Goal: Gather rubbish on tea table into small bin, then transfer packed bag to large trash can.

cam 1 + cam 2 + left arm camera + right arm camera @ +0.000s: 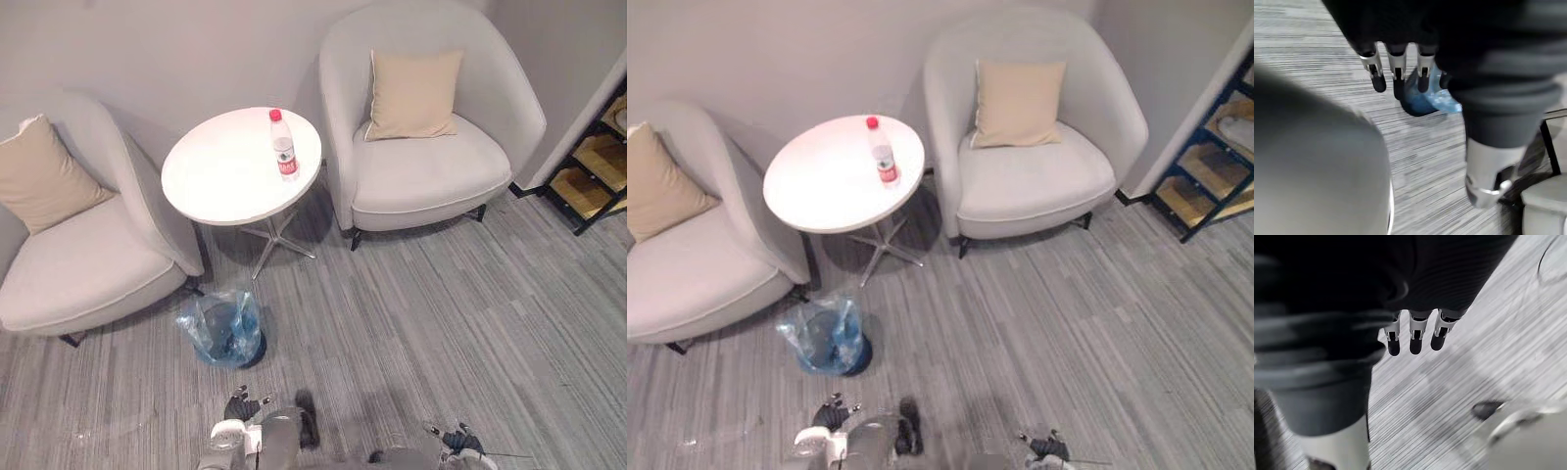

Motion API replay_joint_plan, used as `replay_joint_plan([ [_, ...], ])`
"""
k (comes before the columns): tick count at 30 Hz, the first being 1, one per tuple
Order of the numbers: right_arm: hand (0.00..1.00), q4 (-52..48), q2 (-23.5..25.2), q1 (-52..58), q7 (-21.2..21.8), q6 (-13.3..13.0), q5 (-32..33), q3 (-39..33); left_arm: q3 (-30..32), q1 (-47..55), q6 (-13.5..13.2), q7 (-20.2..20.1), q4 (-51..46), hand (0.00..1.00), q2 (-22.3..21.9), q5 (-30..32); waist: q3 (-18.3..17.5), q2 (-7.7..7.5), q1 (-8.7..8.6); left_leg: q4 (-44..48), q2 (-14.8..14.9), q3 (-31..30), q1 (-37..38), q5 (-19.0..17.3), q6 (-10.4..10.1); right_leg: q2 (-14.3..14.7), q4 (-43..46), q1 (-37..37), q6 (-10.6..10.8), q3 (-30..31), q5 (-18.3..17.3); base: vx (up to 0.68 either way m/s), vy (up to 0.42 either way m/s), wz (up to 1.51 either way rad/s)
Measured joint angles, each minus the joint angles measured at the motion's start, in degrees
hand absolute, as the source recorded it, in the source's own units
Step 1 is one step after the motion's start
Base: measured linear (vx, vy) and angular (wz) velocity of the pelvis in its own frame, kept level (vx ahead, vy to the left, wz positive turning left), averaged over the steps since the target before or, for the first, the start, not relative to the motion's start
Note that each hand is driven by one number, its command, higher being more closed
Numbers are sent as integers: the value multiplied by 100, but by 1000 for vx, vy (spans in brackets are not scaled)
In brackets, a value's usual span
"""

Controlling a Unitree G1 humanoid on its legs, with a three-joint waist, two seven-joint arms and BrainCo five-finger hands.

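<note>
We mark the bottle (284, 147) as the one piece of rubbish; it stands upright, red cap up, long axis vertical, on the tea table (201, 191), toward the edge by the right armchair (431, 157); the small bin (223, 328) with its blue bag sits on the floor just before the table. The left hand (242, 404) hangs low, fingers (1397, 73) slack, empty; the right hand (458, 438) is the same, fingers (1415, 338) loose, holding nothing. The bottle lies ahead and well apart from both hands; we judge the left hand nearer, with the bin between it and the table; the reach goes forward and up over the bin.
</note>
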Motion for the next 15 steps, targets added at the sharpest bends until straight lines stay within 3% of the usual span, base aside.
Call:
replay_joint_plan([
  [2, 0, 98, 3, 3, 31, 15, -79, 41, -145, 0, -13, -7, -2, 0, 51, 3, 10, -97, 1, 114, -31, 47, 130, -228, -16, -98, 792, -258, 37, 236, -21, 474, 150, -4],
  [5, 0, 69, -7, -60, 47, -3, -101, 62, -271, 20, 12, -13, 169, 0, 169, 3, 5, -184, -39, -32, -124, 139, 754, -608, 52, -420, 3427, -1231, 790, 568, 274, 460, 120, -7],
  [6, 0, 44, -21, -65, 60, -12, -102, 66, -429, 28, 17, -13, 256, 0, 226, 1, -7, -206, -76, -142, -166, 108, 1113, -714, 75, -556, 4093, -1464, 628, 447, 111, 432, 40, 10],
  [7, 0, 41, -31, -67, 68, -16, -109, 77, -467, 34, 17, -13, 277, 0, 238, 6, -12, -207, -83, -230, -188, 85, 1260, -715, 77, -615, 4210, -1536, 548, 346, 37, 425, 1, 23],
  [9, 0, -30, -76, -129, 93, -50, -134, 99, -579, 30, 15, -14, 318, 0, 217, 14, 21, -84, -169, -645, -36, -47, 1809, -712, 72, -602, 3832, -1869, 152, -160, -277, 391, -45, 24],
  [11, 0, -126, -81, -160, 101, -72, -145, 100, -576, 66, 18, -24, 321, 0, 195, 38, 38, 61, -184, -694, 135, -80, 1915, -712, 71, -470, 3242, -2149, 138, -210, -318, 316, -105, 18],
  [12, 0, -160, -90, -207, 124, -89, -146, 106, -568, 76, 21, -28, 319, 0, 191, 50, 56, 102, -213, -706, 299, -201, 2019, -712, 71, -258, 2427, -2440, 155, 80, -155, 420, -236, 29],
  [14, 0, -178, -98, -177, 145, -87, -148, 125, -574, 109, 24, -28, 328, 0, 205, 56, 27, 41, -253, -694, 361, -337, 2096, -751, 3, -54, 1406, -2489, 249, 596, 380, 398, -278, 45],
  [15, 0, -154, -80, -29, 145, -75, -156, 136, -578, 163, 22, -38, 331, 0, 274, 60, -62, -136, -283, -642, 261, -516, 2159, -912, -329, -82, 544, -2355, 257, 1042, 1344, 384, -285, 58],
])
